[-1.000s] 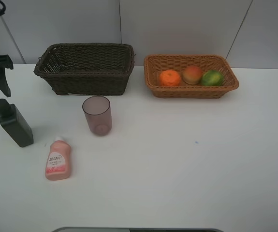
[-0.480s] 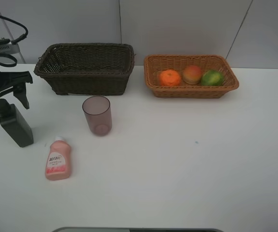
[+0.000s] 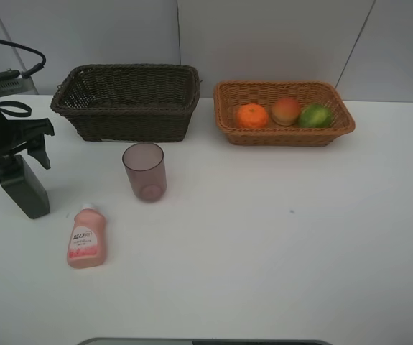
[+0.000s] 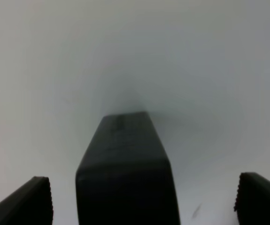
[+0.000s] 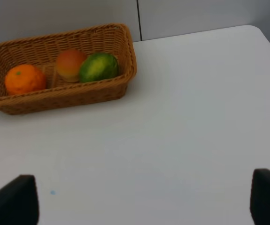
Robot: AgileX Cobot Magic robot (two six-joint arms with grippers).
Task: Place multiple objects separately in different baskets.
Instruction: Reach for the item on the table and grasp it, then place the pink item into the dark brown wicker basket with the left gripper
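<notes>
The left fingers (image 4: 31, 201) stand spread wide with the dark angular bottle (image 4: 125, 178) upright between them. There is a clear gap to each finger, so they grasp nothing. From the high camera the same fingers (image 3: 43, 152) hang over the bottle's top, hiding its neck, while the bottle's body (image 3: 28, 192) stands on the white surface (image 3: 263, 251). Just beside these fingers, toward the middle of the surface, the translucent mauve tumbler (image 3: 145, 171) stands upright. The pink squeeze bottle (image 3: 86, 244) lies flat near them, on the side away from the baskets, with its white cap pointing back toward the fingers. Beyond the left fingers sits the deeper dark brown basket (image 3: 134, 118), with nothing visible in it. The right fingers (image 5: 17, 201) are likewise released and wide apart, with nothing between them but bare surface. Well ahead of them sits the shallower orange-tan basket (image 5: 55, 96), holding three fruits in a row. The peach-like fruit (image 5: 69, 63) lies in the middle, with the orange (image 5: 24, 78) on one side and the green-yellow mango (image 5: 98, 67) touching it on the other.
</notes>
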